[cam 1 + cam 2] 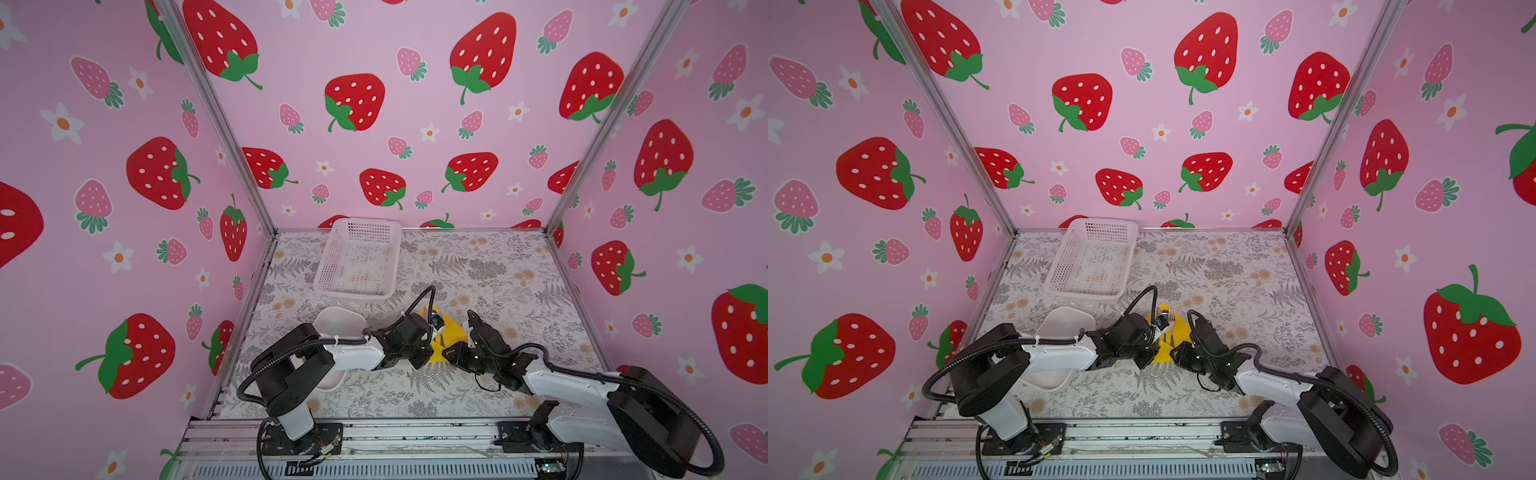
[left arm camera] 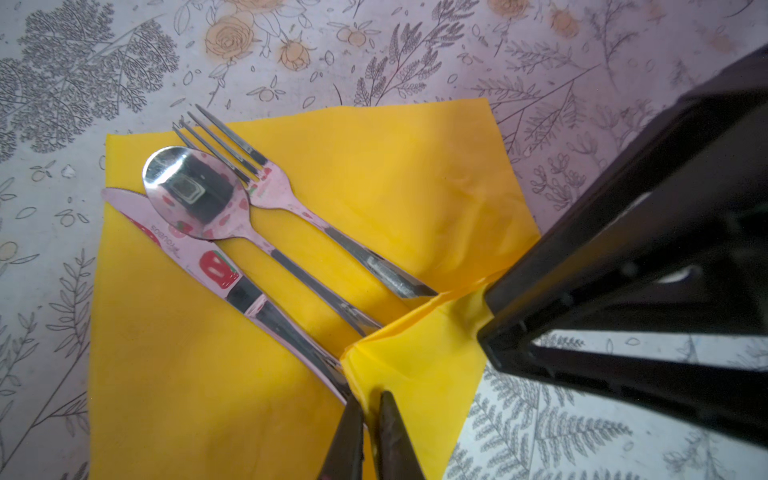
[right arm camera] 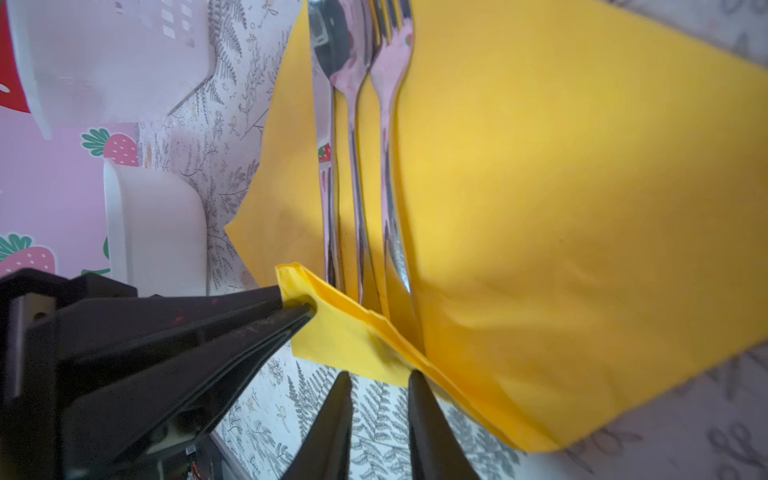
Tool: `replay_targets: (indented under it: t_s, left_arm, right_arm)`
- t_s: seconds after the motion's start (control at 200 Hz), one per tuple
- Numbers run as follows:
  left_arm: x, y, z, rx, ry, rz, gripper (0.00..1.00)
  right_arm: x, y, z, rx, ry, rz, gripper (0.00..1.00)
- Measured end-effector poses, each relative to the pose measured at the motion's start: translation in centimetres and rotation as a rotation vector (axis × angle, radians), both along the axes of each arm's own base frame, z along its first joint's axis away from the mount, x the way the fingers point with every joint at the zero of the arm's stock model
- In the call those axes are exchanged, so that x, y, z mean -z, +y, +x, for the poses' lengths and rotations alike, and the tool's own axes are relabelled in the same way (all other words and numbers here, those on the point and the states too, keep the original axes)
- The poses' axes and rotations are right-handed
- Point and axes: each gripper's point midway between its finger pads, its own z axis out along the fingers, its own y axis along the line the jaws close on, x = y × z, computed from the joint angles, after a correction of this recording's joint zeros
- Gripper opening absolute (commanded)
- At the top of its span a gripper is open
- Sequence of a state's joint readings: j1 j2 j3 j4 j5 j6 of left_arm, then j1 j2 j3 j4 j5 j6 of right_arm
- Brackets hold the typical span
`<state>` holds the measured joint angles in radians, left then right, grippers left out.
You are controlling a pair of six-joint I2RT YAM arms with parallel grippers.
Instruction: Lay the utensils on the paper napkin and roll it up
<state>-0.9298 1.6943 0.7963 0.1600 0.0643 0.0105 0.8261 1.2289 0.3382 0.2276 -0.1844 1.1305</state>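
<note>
Grey-flowered surface (image 1: 478, 270) bearing white perforated basket (image 1: 328, 257) at back, white tray (image 1: 338, 322) partly under left arm. Yellow paper napkin (image 2: 374, 187) between arms, utensils (image 2: 195, 195) side by side on it. Left pincer (image 2: 370, 397) clamped on folded-up edge; right pincer (image 3: 380, 374) narrowly parted, straddling same fold.

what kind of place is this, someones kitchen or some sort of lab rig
Most likely a robot test booth, not a home: strawberry-print panels set in a bare metal frame, and a left arm and right arm mounted on a rail at the front edge of the table.
</note>
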Motion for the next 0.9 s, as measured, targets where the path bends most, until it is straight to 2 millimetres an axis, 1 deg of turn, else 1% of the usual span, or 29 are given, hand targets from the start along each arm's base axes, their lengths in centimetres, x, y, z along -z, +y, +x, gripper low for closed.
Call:
replay_targets:
  t_s: [0.075,0.11,0.22,0.4,0.5,0.585,0.685,0.78,0.84,0.9]
  left_arm:
    - [-0.1,0.0,0.1,-0.001,-0.001,-0.002,0.12]
    - [-0.1,-0.1,0.2,-0.002,-0.002,-0.004,0.12]
    - [-0.2,-0.2,0.2,0.001,0.001,-0.009,0.13]
    - [-0.2,-0.2,0.2,-0.005,0.008,-0.011,0.31]
    - [-0.4,0.0,0.2,-0.014,0.011,-0.012,0.37]
    - [-1.5,0.1,0.2,-0.026,0.006,-0.03,0.39]
    - [-3.9,0.2,0.2,-0.048,-0.003,-0.078,0.4]
    - [-5.6,0.4,0.0,-0.085,0.01,-0.126,0.38]
    - [-6.0,0.6,-0.2,-0.111,0.045,-0.145,0.35]
    - [-5.7,0.8,-0.7,-0.13,0.103,-0.152,0.33]
  right_arm:
    - [0.0,0.4,0.2,-0.003,-0.001,0.005,0.25]
    - [0.0,0.4,0.3,-0.003,-0.001,0.005,0.23]
    - [0.6,0.4,0.3,0.0,0.012,-0.009,0.22]
    - [1.4,0.0,0.5,0.038,0.035,-0.03,0.22]
    - [1.5,-0.2,0.8,0.068,0.04,-0.029,0.22]
    - [1.7,-0.5,0.8,0.089,0.046,-0.032,0.22]
    - [1.8,-0.6,0.9,0.105,0.053,-0.026,0.21]
    - [1.8,-0.7,0.9,0.121,0.062,-0.018,0.21]
    - [1.9,-0.7,0.9,0.131,0.068,-0.012,0.21]
    - [1.9,-0.7,0.9,0.142,0.073,-0.003,0.21]
